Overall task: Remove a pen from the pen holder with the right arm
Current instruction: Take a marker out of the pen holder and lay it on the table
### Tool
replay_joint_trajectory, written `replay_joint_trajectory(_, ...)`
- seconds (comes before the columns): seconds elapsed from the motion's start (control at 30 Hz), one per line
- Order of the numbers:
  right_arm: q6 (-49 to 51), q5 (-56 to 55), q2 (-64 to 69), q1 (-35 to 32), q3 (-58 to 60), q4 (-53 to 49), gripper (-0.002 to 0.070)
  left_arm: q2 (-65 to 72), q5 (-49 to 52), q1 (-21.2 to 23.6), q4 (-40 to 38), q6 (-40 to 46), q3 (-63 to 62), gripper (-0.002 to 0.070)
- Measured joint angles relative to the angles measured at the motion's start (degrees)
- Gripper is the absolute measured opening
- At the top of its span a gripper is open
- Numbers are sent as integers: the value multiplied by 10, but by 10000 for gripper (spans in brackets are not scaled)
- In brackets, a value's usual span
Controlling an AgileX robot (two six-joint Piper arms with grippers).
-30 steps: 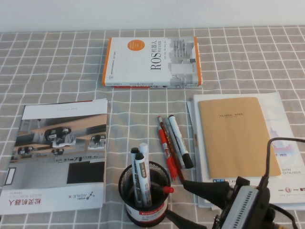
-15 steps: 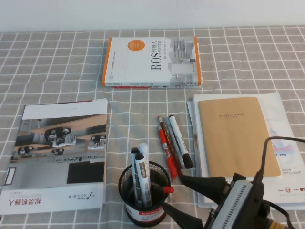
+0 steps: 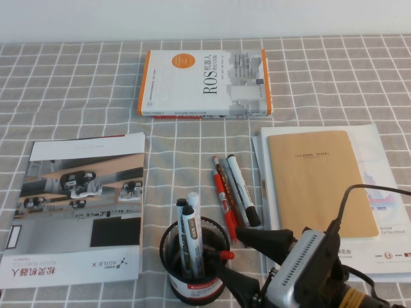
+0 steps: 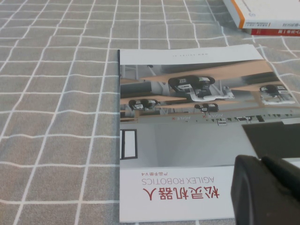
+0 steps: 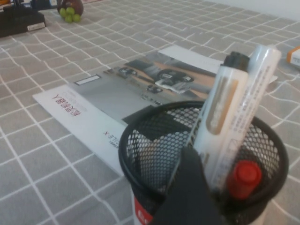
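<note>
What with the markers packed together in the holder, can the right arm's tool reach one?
Probably yes: the right tool stands open beside the pen holder, nothing blocking its markers. The left tool hangs near the brochure.

"ROS" on white book (image 3: pixel 205 83), "AGILEX ROBOTICS" on brochure (image 4: pixel 187 140), "CLASSIC NOTE" on tan notebook (image 3: pixel 318 186)
</note>
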Motion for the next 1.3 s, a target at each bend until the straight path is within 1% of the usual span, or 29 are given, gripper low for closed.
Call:
replay_joint_trajectory(0.57, 31, -1, 33, 0, -33, 0, 433, 0, 0, 0, 0, 0, 0, -3)
replay_joint_trajectory(0.67, 31, -1, 33, 0, -34, 0, 419, 0, 0, 0, 0, 0, 0, -3)
replay_joint_trajectory(0.8, 31, -4, 33, 0, -36, -12, 359, 0, 0, 0, 0, 0, 0, -3)
replay_joint_trajectory(0.87, 31, -4, 33, 0, -36, -21, 316, 0, 0, 0, 0, 0, 0, -3)
replay_joint_trajectory(1.13, 32, -4, 33, 0, -36, -25, 211, 0, 0, 0, 0, 0, 0, -3)
replay_joint_trajectory(1.2, 32, -4, 33, 0, -36, -25, 167, 0, 0, 0, 0, 0, 0, -3)
replay_joint_trajectory(1.3, 32, -4, 29, 0, -36, -25, 69, 0, 0, 0, 0, 0, 0, -3)
